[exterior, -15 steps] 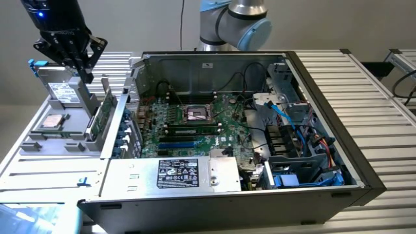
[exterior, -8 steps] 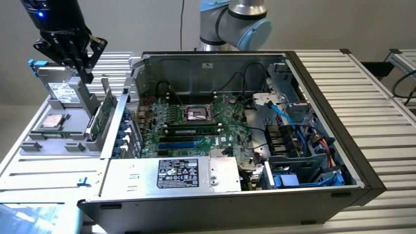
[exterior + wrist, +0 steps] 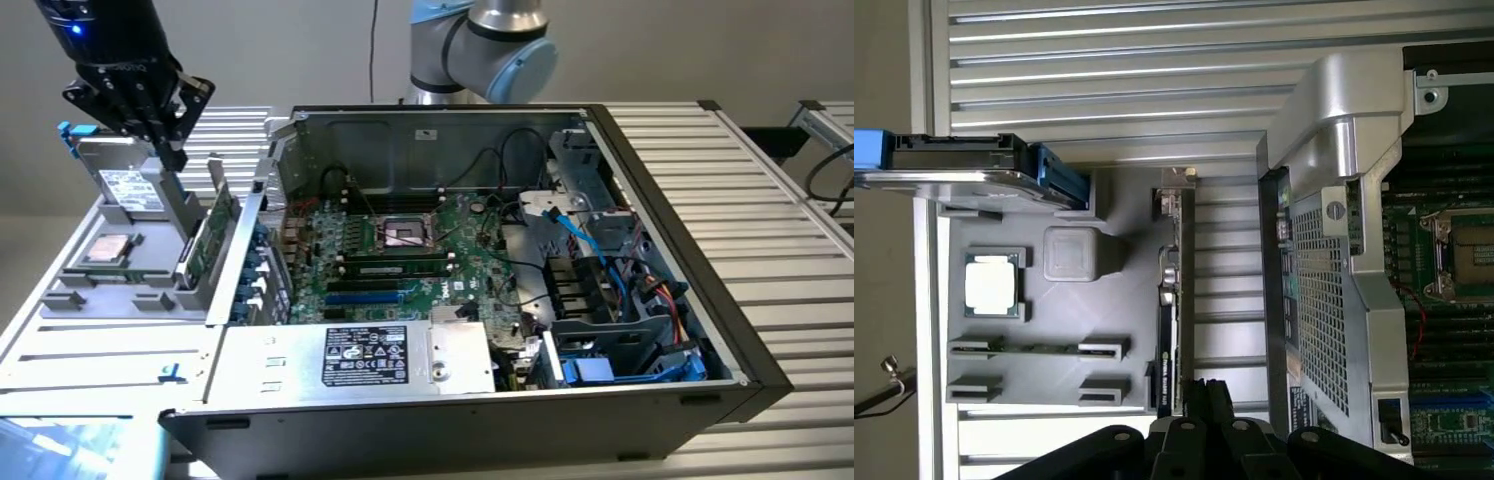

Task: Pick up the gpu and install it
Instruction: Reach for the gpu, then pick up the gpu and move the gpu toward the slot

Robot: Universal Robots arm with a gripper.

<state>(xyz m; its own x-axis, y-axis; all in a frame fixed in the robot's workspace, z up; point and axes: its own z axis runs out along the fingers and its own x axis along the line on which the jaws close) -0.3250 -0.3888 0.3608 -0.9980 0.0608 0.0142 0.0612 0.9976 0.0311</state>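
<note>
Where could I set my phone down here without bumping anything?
Bare slatted table lies on the exterior view's right of the computer case, and on the camera's side of the grey tray. Crowded: inside the case, and on the tray, where the gripper hangs near the gpu.

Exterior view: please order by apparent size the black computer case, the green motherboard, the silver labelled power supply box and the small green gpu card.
1. black computer case
2. green motherboard
3. silver labelled power supply box, nearer the camera yet looks smaller
4. small green gpu card, seen nearly edge-on
</note>
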